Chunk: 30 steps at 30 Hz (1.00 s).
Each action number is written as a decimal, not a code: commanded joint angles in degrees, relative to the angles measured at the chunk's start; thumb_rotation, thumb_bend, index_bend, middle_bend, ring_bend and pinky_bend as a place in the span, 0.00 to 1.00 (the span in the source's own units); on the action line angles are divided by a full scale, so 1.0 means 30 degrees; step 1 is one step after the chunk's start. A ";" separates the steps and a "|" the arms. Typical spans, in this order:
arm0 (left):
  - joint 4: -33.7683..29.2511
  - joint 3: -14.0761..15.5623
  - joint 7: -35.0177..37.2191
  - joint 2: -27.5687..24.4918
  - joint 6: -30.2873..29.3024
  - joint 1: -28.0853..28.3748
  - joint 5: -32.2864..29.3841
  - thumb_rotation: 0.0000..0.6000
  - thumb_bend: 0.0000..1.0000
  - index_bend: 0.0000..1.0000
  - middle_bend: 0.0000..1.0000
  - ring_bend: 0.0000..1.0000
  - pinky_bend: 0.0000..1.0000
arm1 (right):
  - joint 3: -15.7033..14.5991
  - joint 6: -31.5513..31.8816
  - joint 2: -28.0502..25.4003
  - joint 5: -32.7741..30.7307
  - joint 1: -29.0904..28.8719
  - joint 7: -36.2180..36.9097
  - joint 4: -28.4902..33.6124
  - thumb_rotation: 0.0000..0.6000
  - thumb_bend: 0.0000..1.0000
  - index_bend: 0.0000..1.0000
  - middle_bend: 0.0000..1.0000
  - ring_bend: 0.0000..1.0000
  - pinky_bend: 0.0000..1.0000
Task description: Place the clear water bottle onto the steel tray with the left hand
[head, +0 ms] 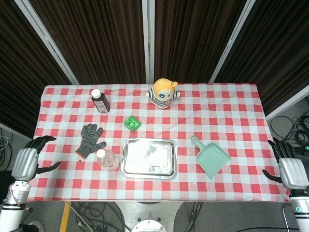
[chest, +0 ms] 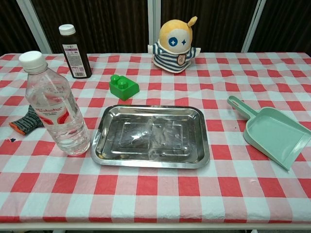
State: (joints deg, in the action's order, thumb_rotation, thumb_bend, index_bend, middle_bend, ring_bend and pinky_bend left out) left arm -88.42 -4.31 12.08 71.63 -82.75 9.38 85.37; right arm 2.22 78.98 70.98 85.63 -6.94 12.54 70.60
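Observation:
The clear water bottle (head: 107,159) (chest: 54,108) with a white cap stands upright on the checked cloth, just left of the steel tray (head: 148,157) (chest: 151,134). The tray lies empty near the table's front edge. My left hand (head: 30,157) hangs beyond the table's left edge, well to the left of the bottle, fingers spread and holding nothing. My right hand (head: 288,164) hangs off the right edge, also with fingers apart and empty. Neither hand shows in the chest view.
A grey glove (head: 91,140) lies behind the bottle. A dark brown bottle (head: 100,101) stands at the back left, a green brick (head: 132,123) behind the tray, a plush toy (head: 163,93) at the back centre, and a green dustpan (head: 210,158) right of the tray.

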 commanded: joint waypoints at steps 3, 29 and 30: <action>0.0058 0.0008 0.0106 0.0066 0.0122 0.0046 -0.0068 1.00 0.09 0.32 0.36 0.26 0.25 | -0.0014 -0.0014 0.0020 -0.0004 0.0009 -0.0020 -0.0046 1.00 0.12 0.00 0.00 0.00 0.00; -0.2093 0.0588 0.8396 0.0658 0.2277 0.0449 0.0269 1.00 0.00 0.19 0.23 0.16 0.22 | -0.0044 -0.0357 0.0179 -0.0121 -0.0089 -0.0224 -0.0114 1.00 0.12 0.00 0.00 0.00 0.00; -0.2092 0.0571 0.8324 0.0848 0.2292 0.0515 0.0319 1.00 0.00 0.19 0.23 0.16 0.22 | -0.0042 -0.0385 0.0179 -0.0144 -0.0090 -0.0224 -0.0124 1.00 0.12 0.00 0.00 0.00 0.00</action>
State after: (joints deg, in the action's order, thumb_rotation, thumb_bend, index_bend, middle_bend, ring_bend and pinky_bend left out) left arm -94.65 -2.41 37.62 73.00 -75.62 10.55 85.68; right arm 2.09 77.84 71.52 85.22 -7.21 11.87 70.24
